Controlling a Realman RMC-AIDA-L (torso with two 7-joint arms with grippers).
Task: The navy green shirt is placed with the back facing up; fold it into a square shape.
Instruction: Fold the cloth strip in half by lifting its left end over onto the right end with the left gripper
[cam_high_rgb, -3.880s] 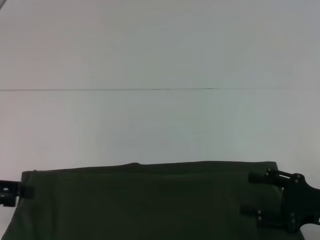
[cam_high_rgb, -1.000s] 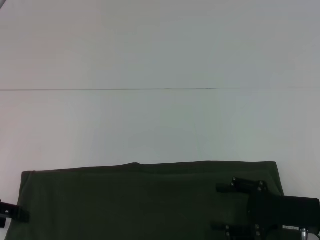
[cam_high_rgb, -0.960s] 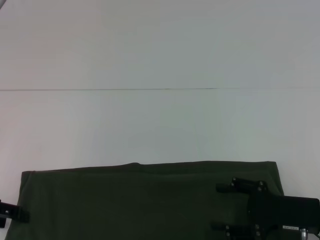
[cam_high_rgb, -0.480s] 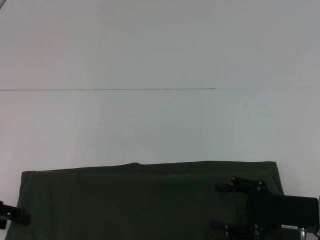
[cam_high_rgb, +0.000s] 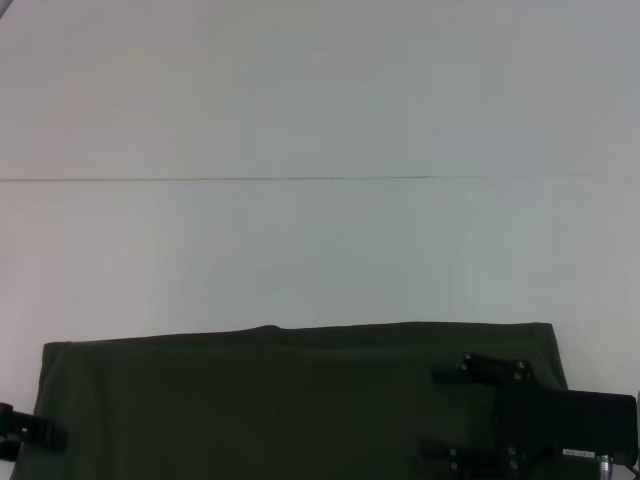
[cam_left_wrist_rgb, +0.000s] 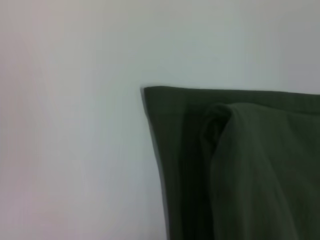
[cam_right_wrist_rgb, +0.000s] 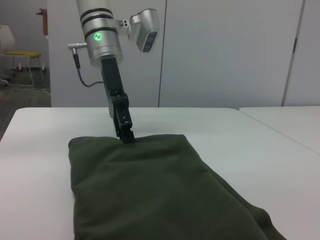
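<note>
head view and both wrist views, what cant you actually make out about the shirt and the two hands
- Navy green shirt: its near part is cut off by the head view's lower edge, so how far it is folded is unclear.
- Left hand: mostly outside the head view's edge; in the right wrist view its tips meet the cloth, grip unclear.
- Right hand: whether it touches the shirt cannot be told.

Right gripper moved inward from shirt's right edge, now over navy green shirt. Left gripper dropped lower along left edge.
</note>
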